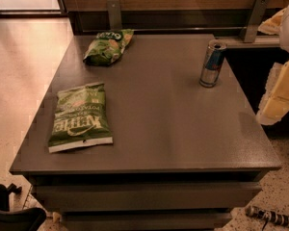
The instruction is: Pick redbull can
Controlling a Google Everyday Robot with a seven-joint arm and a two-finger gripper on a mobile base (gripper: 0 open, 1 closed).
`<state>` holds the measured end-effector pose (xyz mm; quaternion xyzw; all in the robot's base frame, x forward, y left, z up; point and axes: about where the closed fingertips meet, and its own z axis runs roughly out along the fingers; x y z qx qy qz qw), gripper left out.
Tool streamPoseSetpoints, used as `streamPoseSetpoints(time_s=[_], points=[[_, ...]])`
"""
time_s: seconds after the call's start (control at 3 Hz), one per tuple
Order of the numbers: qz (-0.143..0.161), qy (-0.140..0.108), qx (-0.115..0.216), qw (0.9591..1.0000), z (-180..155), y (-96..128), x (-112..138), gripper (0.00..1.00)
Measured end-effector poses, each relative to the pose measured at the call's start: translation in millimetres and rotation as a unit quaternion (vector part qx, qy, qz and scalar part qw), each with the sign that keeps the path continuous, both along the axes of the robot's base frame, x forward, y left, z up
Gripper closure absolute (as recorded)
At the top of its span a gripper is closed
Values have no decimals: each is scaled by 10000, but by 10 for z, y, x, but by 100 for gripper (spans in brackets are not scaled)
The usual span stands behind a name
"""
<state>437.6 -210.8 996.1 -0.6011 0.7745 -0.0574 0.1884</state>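
The redbull can (212,64) stands upright at the far right of the dark grey table (164,129). It is slim, blue and silver, with a silver top. My gripper (280,96) shows as pale yellow and white parts at the right edge of the camera view. It is beyond the table's right edge, to the right of the can and a little nearer than it. It is well apart from the can and holds nothing that I can see.
A green chip bag (81,117) lies flat at the near left of the table. A second green chip bag (108,46) lies at the far left. Two metal brackets (253,17) rise behind the table. A black object (9,213) is on the floor at the lower left.
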Motion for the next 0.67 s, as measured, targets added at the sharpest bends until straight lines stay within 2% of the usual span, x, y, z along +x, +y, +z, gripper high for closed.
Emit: streamPoseSetpoints(time_s=[0.33,0.67], points=[[-27,-30,35,10000,-3,-9,16,0],[-378,-393,485,9973,-39,-144,215,0]])
